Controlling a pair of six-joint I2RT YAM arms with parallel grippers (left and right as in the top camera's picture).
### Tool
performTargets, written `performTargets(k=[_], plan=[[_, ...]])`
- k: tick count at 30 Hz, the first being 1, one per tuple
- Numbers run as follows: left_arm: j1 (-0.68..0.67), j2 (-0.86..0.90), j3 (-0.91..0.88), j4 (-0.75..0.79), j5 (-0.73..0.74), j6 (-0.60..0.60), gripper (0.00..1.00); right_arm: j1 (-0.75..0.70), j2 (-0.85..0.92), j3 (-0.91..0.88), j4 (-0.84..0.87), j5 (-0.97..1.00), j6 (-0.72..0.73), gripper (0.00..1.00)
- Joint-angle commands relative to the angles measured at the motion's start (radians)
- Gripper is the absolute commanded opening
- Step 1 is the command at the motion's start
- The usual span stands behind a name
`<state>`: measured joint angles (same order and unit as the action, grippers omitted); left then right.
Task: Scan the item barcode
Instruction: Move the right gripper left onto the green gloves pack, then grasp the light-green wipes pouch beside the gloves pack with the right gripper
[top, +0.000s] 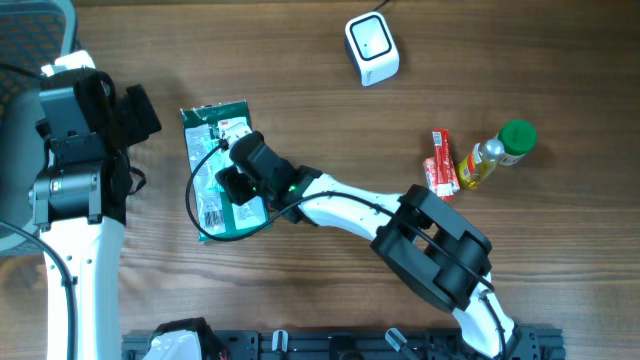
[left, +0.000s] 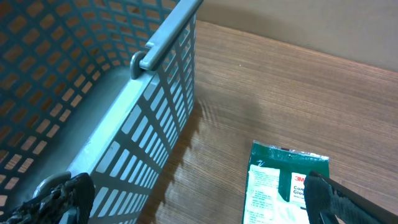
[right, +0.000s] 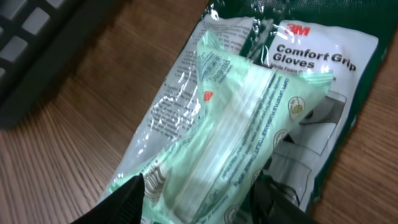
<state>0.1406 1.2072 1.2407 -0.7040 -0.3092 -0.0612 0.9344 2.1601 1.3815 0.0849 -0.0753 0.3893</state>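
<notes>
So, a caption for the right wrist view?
Right tool straddles a pale green packet atop a 3M Comfort Grip Gloves pack on a wooden table.

Surface: wooden table (top: 300, 60), brown, grain running across the overhead view.
Left side: blue-grey mesh basket (left: 143, 124) stands on the wood, its wall upright.
Left of centre: green glove package (top: 205, 125) lies flat, printed face up, near the basket but apart from it.
Far edge, right of centre: white scanner (top: 371, 47) sits alone, well apart from all other items.
Right side: red packets (top: 441, 165) lie flat, side by side.
Right side, outer: bottle (top: 495, 153) of yellow liquid and a separate jar with a green cap stand side by side, the bottle's base just beside the red packets.
</notes>
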Motion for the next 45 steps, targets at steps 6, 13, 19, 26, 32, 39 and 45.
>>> performTargets(k=[6, 13, 19, 26, 32, 39, 45], plan=[[0.006, 0.0, 0.004, -0.001, 0.005, 0.002, 1.0, -0.031, 0.021, 0.01, -0.027, -0.033, 0.06, 0.29], [0.006, 0.0, 0.004, -0.001, 0.005, 0.002, 1.0, -0.031, 0.068, 0.01, -0.014, -0.129, 0.059, 0.36], [0.006, 0.0, 0.004, -0.001, 0.005, 0.002, 1.0, -0.071, -0.021, 0.011, -0.013, -0.165, 0.055, 0.04], [0.006, 0.0, 0.004, -0.001, 0.005, 0.002, 1.0, -0.207, -0.257, 0.011, -0.328, -0.21, 0.057, 0.04], [0.006, 0.0, 0.004, -0.001, 0.005, 0.002, 1.0, -0.313, -0.251, -0.03, -0.61, -0.207, 0.089, 0.06], [0.006, 0.0, 0.004, -0.001, 0.005, 0.002, 1.0, -0.314, -0.234, -0.163, -0.512, -0.195, 0.216, 0.17], [0.006, 0.0, 0.004, -0.001, 0.005, 0.002, 1.0, -0.328, -0.264, -0.113, -0.56, -0.169, 0.158, 0.51]])
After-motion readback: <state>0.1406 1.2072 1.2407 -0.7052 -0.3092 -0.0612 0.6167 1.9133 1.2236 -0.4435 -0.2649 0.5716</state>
